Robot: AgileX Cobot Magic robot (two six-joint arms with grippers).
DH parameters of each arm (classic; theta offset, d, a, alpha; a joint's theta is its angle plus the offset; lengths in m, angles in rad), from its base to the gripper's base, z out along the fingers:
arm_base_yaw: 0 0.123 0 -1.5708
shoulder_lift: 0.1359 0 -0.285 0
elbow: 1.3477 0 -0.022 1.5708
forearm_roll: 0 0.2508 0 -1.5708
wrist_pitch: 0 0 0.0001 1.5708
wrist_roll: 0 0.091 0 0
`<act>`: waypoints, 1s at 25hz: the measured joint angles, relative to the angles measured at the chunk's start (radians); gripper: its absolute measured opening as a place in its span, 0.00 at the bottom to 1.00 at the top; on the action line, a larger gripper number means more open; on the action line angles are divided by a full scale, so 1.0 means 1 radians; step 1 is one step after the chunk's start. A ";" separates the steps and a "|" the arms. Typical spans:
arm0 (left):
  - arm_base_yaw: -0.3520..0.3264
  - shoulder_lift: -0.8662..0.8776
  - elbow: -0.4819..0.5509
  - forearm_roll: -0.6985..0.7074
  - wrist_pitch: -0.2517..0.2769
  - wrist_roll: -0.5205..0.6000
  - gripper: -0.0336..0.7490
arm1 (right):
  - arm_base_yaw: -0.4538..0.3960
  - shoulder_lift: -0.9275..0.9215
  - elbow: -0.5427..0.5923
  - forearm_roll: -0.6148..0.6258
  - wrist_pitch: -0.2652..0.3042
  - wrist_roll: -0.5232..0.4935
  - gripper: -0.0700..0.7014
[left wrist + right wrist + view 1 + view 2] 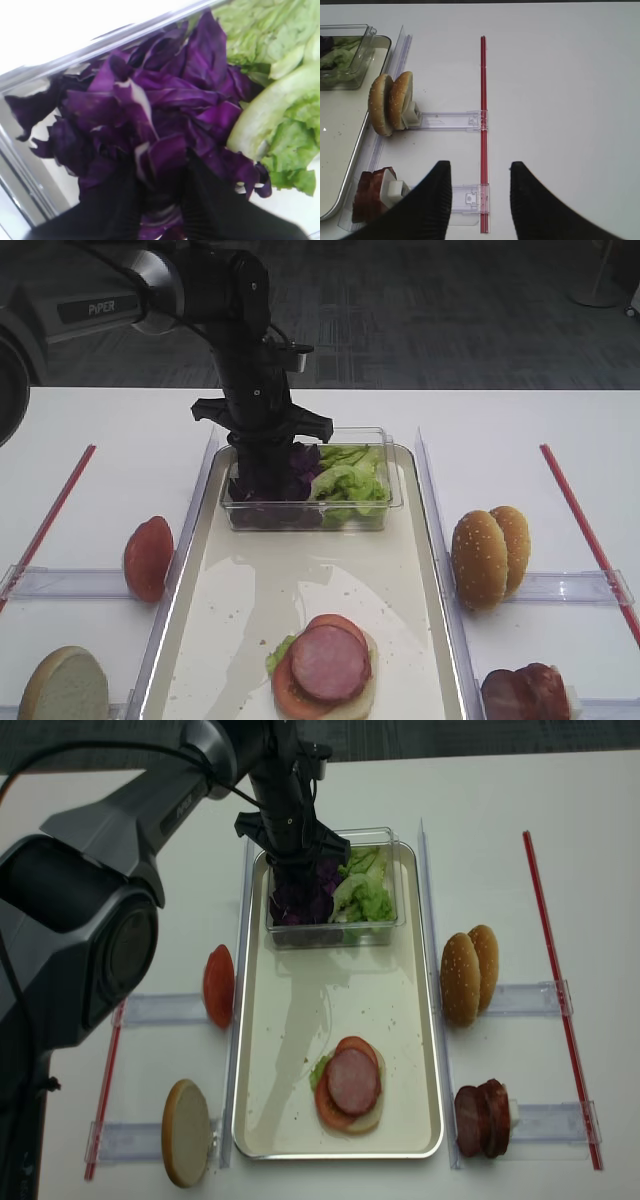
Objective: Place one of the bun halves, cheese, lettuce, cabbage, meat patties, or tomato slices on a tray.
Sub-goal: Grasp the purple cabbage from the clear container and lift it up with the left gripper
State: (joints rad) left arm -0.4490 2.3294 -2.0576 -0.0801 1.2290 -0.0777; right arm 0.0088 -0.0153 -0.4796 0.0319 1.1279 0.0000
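My left gripper (262,475) reaches down into the clear plastic box (300,512) at the far end of the cream tray (250,580). In the left wrist view its fingers (162,165) are shut on a piece of dark purple cabbage (165,100). Light green lettuce (280,50) fills the box's right half. Near the tray's front sits a stack of pale bun half, lettuce, tomato slice and a pink meat patty (330,662). My right gripper (480,167) hangs open over bare table, with nothing between its fingers.
Two sesame bun halves (490,555) and dark meat patties (525,692) stand in clear racks right of the tray. A tomato slice (148,558) and a pale bun half (65,685) stand on the left. Red strips (483,125) mark both sides.
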 joint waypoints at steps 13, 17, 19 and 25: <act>0.000 0.000 0.000 0.000 0.000 0.007 0.20 | 0.000 0.000 0.000 0.000 0.000 0.000 0.50; 0.000 -0.018 0.000 0.002 0.000 0.013 0.20 | 0.000 0.000 0.000 0.000 0.000 0.000 0.50; 0.000 -0.033 0.000 0.002 0.000 0.022 0.20 | 0.000 0.000 0.000 0.000 0.000 0.000 0.50; 0.000 -0.070 0.000 0.006 0.000 0.037 0.20 | 0.000 0.000 0.000 0.000 0.000 0.000 0.50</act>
State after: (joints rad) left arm -0.4490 2.2590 -2.0576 -0.0743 1.2290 -0.0409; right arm 0.0088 -0.0153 -0.4796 0.0319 1.1279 0.0000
